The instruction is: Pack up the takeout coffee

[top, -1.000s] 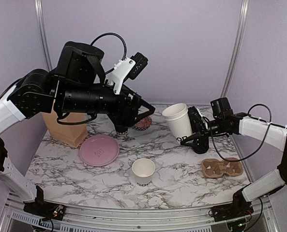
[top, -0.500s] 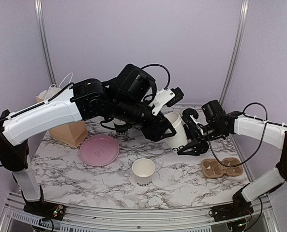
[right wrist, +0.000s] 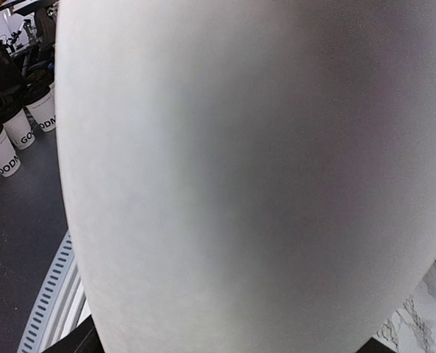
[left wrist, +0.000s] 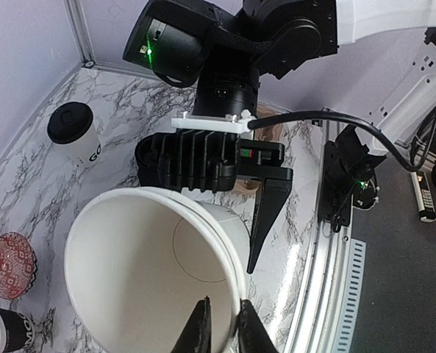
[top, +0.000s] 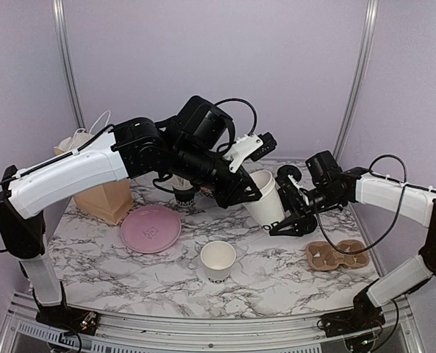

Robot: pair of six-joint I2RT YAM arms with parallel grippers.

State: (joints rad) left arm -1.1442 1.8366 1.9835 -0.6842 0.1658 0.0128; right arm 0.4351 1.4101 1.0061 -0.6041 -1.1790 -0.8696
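Over the marble table (top: pixel 276 273) mid-frame, right gripper (top: pixel 284 209) clamped the cup stack (top: pixel 265 202), left gripper (left wrist: pixel 223 323) pinched its rim, apparently to pull one free.

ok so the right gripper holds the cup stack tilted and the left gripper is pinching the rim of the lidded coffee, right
No. The left gripper pinches the rim of the cup stack itself, which the right gripper holds tilted; the lidded coffee stands untouched on the table. The left wrist view shows it.
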